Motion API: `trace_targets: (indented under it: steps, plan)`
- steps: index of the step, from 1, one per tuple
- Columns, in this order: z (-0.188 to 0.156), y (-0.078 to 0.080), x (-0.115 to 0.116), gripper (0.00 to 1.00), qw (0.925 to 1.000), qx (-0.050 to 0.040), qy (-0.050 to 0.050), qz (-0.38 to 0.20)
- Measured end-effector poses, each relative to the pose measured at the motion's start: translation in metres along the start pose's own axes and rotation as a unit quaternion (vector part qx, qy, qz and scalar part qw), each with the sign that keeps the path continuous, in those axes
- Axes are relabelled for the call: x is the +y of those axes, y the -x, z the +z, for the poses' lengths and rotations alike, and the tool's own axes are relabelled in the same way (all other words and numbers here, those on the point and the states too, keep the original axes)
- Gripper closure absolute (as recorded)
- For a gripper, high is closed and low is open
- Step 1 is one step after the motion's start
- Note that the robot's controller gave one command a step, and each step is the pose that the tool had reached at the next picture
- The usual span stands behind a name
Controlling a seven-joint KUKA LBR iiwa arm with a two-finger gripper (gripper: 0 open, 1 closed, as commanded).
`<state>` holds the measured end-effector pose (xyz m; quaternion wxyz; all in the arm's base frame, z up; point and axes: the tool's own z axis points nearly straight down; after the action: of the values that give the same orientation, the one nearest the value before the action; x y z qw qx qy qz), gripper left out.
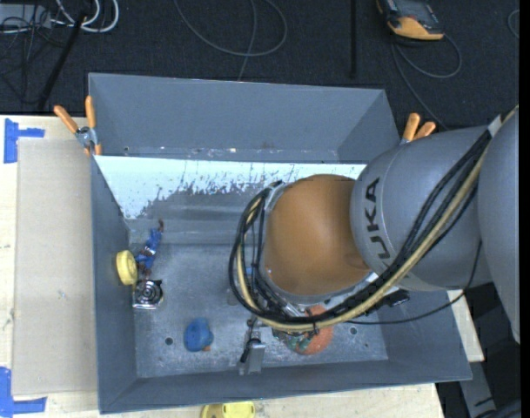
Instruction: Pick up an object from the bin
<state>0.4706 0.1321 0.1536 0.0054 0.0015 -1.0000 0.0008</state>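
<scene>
**PICK STATUS: ARM LOW IN BIN, NO OBJECT SEEN HELD**

The arm [439,216] reaches low toward the near wall of the bin [238,120]. Whether the jaws are apart or together cannot be told, and nothing shows between them. Judged status: grasp and lift not yet done.

Nearest candidates:
- An orange-red rounded object [314,341], partly hidden beneath the wrist.
- A blue lump [197,335], near it toward the view's left.

A yellow piece [125,266] and a shiny metal piece [148,295] lie well apart from the wrist. The arm lettering [373,225] reads "KUKA".
</scene>
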Motion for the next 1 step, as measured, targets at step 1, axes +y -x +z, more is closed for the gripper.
trace_targets:
  steps: [1]
  plan:
    - [-0.0038, 0.0021, -0.0007, 0.00, 1.0000, -0.0039, 0.001, 0.002]
